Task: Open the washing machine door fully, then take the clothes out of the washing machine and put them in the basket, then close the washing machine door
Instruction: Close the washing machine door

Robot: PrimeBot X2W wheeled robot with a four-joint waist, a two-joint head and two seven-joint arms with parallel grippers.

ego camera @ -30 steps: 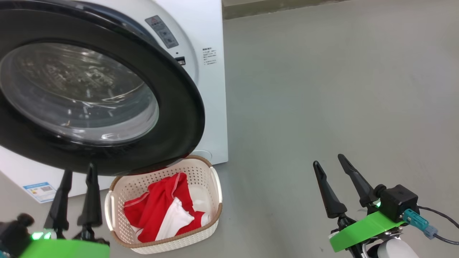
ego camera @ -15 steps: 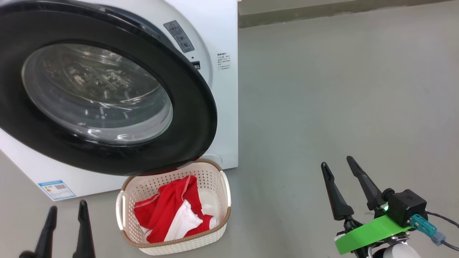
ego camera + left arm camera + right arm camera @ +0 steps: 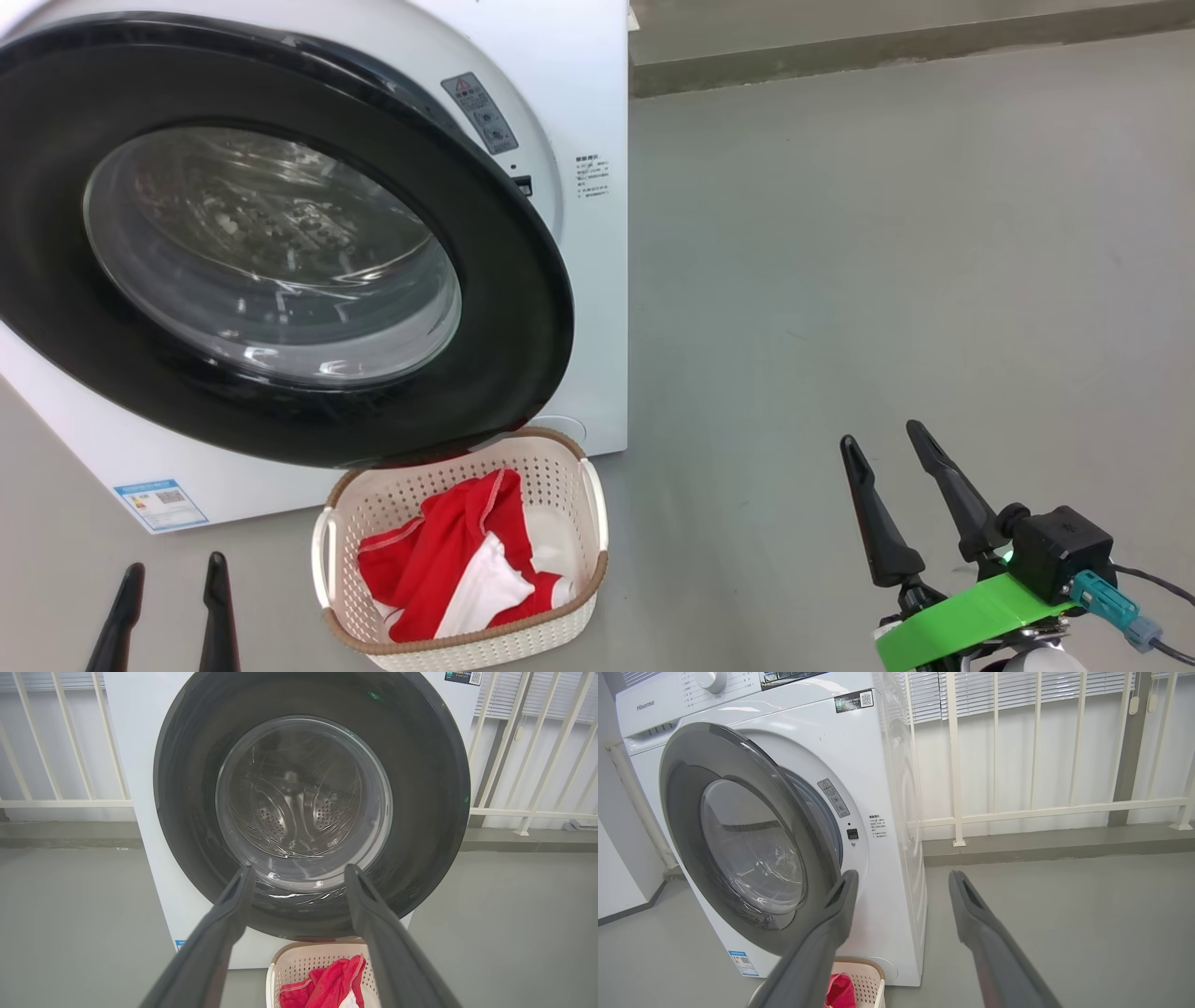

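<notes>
Sitting 3 o'clock of left gripper (image 3: 175,565), 9 o'clock of right gripper (image 3: 881,434): cream perforated plastic basket (image 3: 401,485) w/ red-white fabric clothes (image 3: 439,560); both grippers' jaws apart, empty.

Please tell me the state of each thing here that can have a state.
Round black-rimmed glass washing machine door: wide open, not latched.
White front-loading washing machine: drum looks empty.
Red-and-white fabric clothes: lying in the basket.
Cream perforated plastic basket: on floor, holding clothes.
Left gripper: open, empty.
Right gripper: open, empty.
</notes>
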